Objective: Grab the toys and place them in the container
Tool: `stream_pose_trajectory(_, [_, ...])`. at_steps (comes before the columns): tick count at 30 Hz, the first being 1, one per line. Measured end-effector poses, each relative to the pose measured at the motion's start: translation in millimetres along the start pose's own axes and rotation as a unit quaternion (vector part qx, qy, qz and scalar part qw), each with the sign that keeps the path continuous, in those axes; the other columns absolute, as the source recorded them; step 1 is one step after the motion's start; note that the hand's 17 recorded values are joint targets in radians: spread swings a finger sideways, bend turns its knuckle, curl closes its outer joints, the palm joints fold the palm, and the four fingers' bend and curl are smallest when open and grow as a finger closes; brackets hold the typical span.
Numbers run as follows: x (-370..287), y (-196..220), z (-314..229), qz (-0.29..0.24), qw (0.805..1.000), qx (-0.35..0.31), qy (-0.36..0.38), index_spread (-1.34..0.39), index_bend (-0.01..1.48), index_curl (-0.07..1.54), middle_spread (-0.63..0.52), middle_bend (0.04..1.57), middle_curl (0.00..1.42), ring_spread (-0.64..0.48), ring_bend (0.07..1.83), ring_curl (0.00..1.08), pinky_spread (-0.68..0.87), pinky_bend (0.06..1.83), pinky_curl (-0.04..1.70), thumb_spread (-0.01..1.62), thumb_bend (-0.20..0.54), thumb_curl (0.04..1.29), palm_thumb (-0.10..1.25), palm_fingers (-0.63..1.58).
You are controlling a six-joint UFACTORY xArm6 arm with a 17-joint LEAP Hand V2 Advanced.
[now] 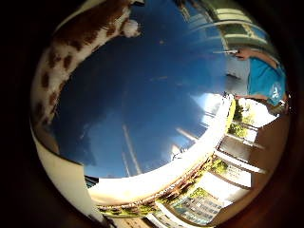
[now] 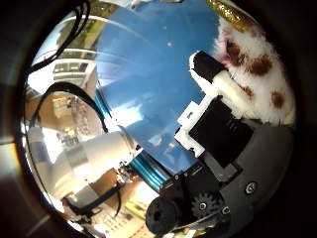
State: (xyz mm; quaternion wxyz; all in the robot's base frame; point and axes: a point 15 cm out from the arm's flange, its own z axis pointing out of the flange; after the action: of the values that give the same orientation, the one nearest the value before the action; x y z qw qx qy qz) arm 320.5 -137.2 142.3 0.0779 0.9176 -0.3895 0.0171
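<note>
Spotted plush toy (image 2: 257,74), white with brown patches, sits close against the palm, with a finger (image 2: 218,109) of the hand (image 2: 213,148) curled against its fur; the grip appears closed on it. Beneath lies a blue tabletop. Recommended: centre the toy well inside the container before loosening the fingers, and lower rather than drop.

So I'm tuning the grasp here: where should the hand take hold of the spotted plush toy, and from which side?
Judging by these views, the spotted plush toy is best gripped around its soft white-and-brown body, where a finger already presses into the fur. It lies close to the palm above the blue tabletop, so closing in from the palm side looks best. How fully the hand wraps it is hidden.
</note>
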Motion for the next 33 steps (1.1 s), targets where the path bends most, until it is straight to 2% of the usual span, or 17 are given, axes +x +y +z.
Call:
stream_pose_trajectory(1, [1, -2, -1, 0.005, 1.000, 0.004, -0.003, -0.72, 0.28, 0.27, -0.27, 0.99, 0.80, -0.04, 1.25, 0.72, 0.30, 1.32, 0.38, 1.02, -0.023, 0.47, 0.82, 1.09])
stream_pose_trajectory(2, [1, -5, -2, 0.011, 1.000, 0.009, -0.009, -0.75, 0.31, 0.28, -0.27, 1.01, 0.83, -0.06, 1.26, 0.74, 0.28, 1.38, 0.41, 1.02, -0.016, 0.48, 0.84, 1.08])
stream_pose_trajectory(6, [-10, -10, -8, 0.023, 0.999, 0.008, -0.045, -0.88, 0.41, 0.33, -0.28, 1.10, 0.92, -0.09, 1.30, 0.78, 0.22, 1.53, 0.51, 1.03, 0.024, 0.55, 0.96, 1.05])
stream_pose_trajectory(15, [-39, 7, -75, 0.040, 0.987, -0.060, -0.142, -1.06, 0.56, 0.47, -0.27, 1.18, 1.03, -0.12, 1.37, 0.84, 0.15, 1.62, 0.61, 1.07, -0.001, 0.65, 1.01, 0.95])
stream_pose_trajectory(21, [-50, 11, -147, 0.068, 0.981, -0.089, -0.161, -1.15, 0.61, 0.59, -0.26, 1.22, 1.07, -0.13, 1.42, 0.87, 0.13, 1.65, 0.66, 1.11, -0.015, 0.69, 0.98, 0.88])
stream_pose_trajectory(28, [-71, -9, -225, 0.085, 0.987, -0.056, -0.125, -1.23, 0.61, 0.77, -0.25, 1.27, 1.10, -0.14, 1.48, 0.88, 0.12, 1.69, 0.71, 1.13, -0.013, 0.72, 0.95, 0.81])
stream_pose_trajectory(33, [-89, -47, -275, 0.113, 0.987, 0.004, -0.113, -1.27, 0.59, 0.89, -0.24, 1.31, 1.11, -0.14, 1.51, 0.89, 0.11, 1.71, 0.74, 1.14, -0.011, 0.75, 0.95, 0.78])
